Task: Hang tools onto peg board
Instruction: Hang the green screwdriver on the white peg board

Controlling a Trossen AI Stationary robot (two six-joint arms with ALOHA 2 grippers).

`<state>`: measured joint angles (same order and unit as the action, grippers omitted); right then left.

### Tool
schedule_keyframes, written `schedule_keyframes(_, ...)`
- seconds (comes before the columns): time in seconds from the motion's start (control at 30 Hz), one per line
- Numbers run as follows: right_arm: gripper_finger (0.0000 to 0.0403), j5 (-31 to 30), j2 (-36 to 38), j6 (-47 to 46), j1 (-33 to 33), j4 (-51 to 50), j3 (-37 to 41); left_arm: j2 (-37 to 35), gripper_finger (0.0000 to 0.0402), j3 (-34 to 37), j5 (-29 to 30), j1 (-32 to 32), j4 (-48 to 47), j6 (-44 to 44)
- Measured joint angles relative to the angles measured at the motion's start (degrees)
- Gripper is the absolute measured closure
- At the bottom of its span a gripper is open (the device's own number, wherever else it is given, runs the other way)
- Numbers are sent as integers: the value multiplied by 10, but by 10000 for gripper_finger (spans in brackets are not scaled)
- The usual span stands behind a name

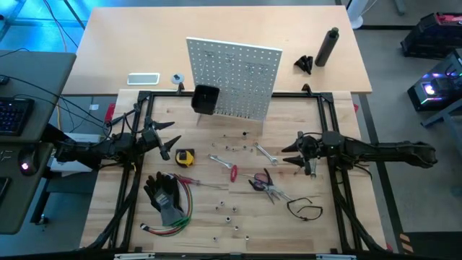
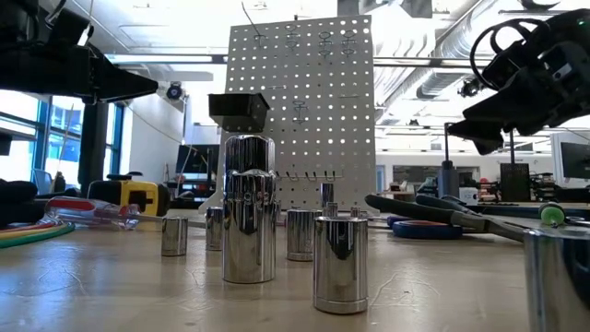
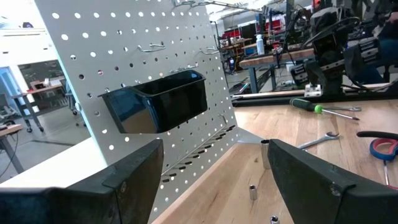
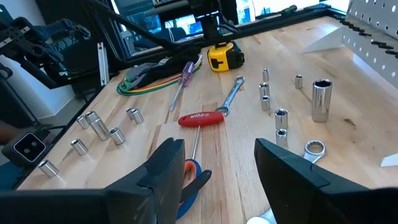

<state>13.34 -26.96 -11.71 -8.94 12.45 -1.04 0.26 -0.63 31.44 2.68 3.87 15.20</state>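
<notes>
Hovering above the light wooden tabletop (image 1: 303,224), both dark pincers carry nothing. We note the left pincer (image 1: 167,144) with fingers spread wide and bare, pointed toward the square white-grey perforated peg board (image 1: 232,78), which stands upright at the tabletop's far middle. On the board's front hangs a small black plastic bin (image 1: 205,99); in the left wrist view the bin (image 3: 158,102) sits just ahead of the fingers, with thin metal hooks above it.

Right pincer (image 1: 290,154): fingers parted, gripping nothing, held above the tabletop on the right side.

Between the two pincers the tools lie scattered. We record a yellow tape measure (image 1: 185,157) just beside the left pincer, a red-handled screwdriver (image 4: 203,119) near the middle, silver wrenches (image 1: 266,153) close to the right pincer, red-handled scissors or pliers (image 1: 261,182) nearer the front edge, and a thin black loop (image 1: 306,209) at the front right. Small chrome sockets (image 1: 227,209) are strewn across the middle and front.

A pair of black gloves (image 1: 164,195) lies front left, touching a bundle of coloured wires (image 1: 173,225).
</notes>
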Motion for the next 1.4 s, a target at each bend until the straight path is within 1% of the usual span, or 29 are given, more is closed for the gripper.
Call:
schedule_keyframes(0.43,214,-1,-33,9,0,5,0,0,119,0,0,0,0,0)
schedule_keyframes(0.53,214,-13,-44,13,0,5,0,0,119,0,0,0,0,0)
schedule_keyframes(0.67,214,-47,-59,15,0,4,0,0,119,0,0,0,0,0)
schedule_keyframes(0.87,214,-62,-68,15,0,5,0,0,119,0,0,0,2,7)
schedule_keyframes(1.0,214,-63,-68,14,0,11,0,0,119,0,0,0,5,56)
schedule_keyframes(1.1,214,-62,-68,13,0,28,0,0,119,0,0,0,2,76)
schedule_keyframes(1.27,214,-39,-68,13,0,92,0,0,119,0,0,0,2,79)
schedule_keyframes(1.4,214,-37,-68,15,0,106,0,0,119,0,0,0,2,68)
